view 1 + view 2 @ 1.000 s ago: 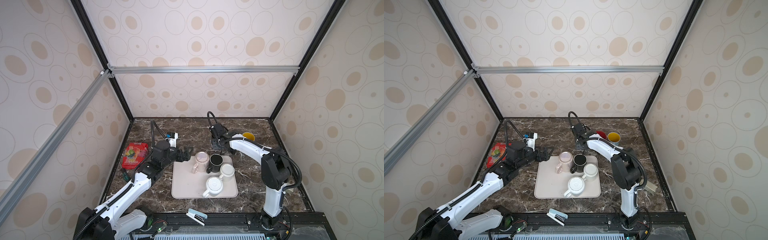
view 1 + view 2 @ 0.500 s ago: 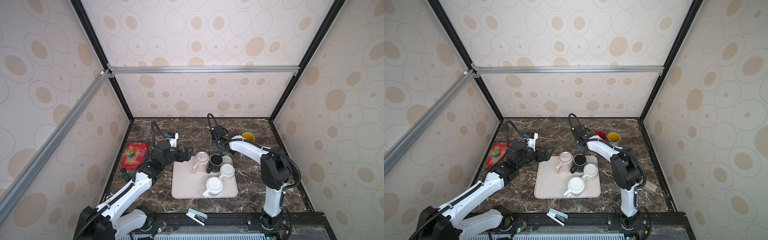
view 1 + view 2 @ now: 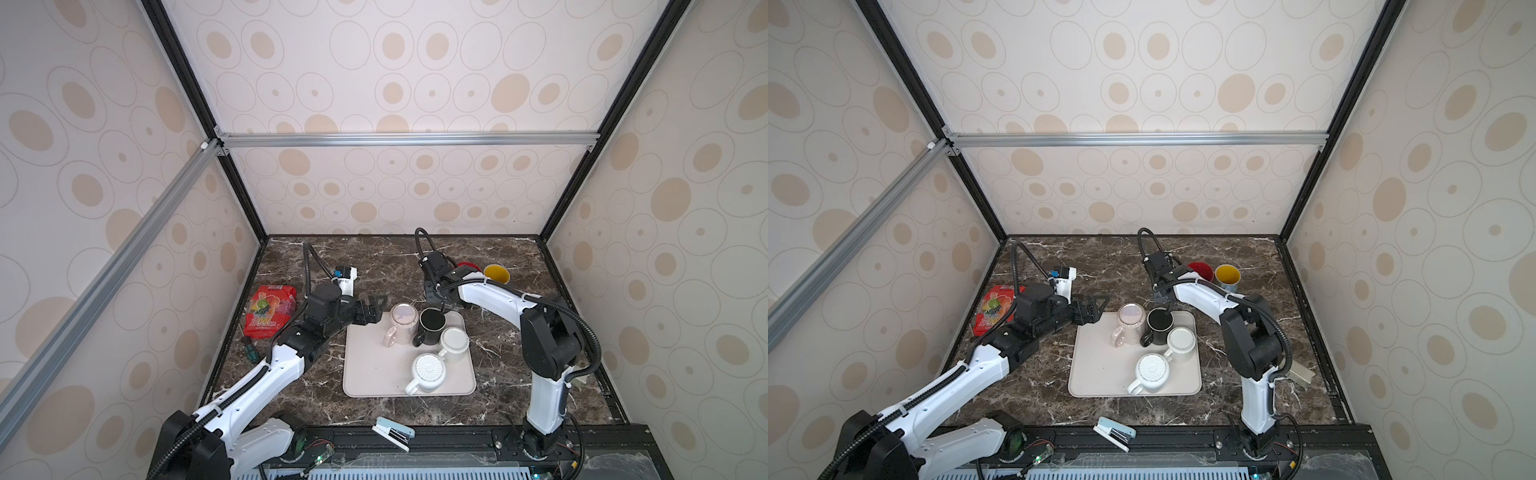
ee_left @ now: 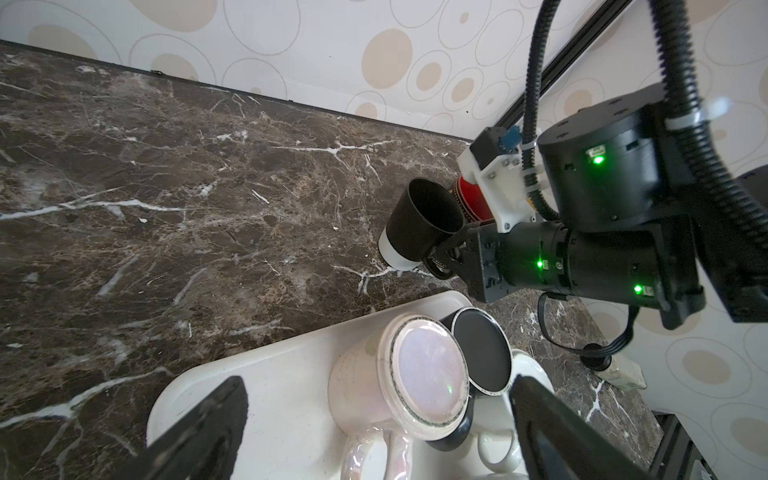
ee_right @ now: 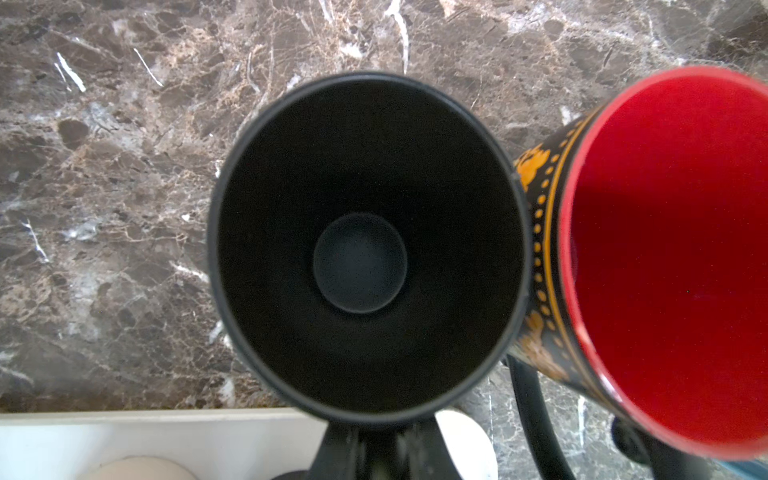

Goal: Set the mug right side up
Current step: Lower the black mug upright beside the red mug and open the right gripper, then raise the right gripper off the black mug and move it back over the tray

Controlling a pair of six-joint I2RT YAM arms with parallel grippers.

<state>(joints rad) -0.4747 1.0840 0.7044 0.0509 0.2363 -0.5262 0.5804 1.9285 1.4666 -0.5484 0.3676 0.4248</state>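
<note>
R tool [image 4: 446, 254]: pressed together, pinching the handle of the black mug w/ white base [image 4: 419, 220]. L tool [image 3: 376, 308]: spread wide, empty, hovering at the tray's far corner on its own side, just beside the pink mug [image 3: 402, 322].

Desk [image 3: 374, 266]: dark marble. Held mug sits over it just behind the tray, not on the tray.

Tray [image 3: 374, 374]: four mugs, all look bottoms-up (pink, black, two white). Near its back edge, so little room on that side.

Held mug: mouth up; R wrist view looks straight down the bore [image 5: 365, 249] to the bottom. In L wrist view the white base seems to meet the desk, but contact not confirmed.

Red-lined mug [image 5: 665, 249]: right alongside. Touching or a sliver apart, can't tell.

Est.: flip looks done; step in hand = set down + release.

- Keep mug level, lower till base is flat on desk. No release while any tilt.
- No sideways drift toward red-lined mug or tray edge.

Handle [image 4: 436, 266]: open jaws slowly, then back out along the handle line so a finger doesn't hook it and tip the mug.
</note>
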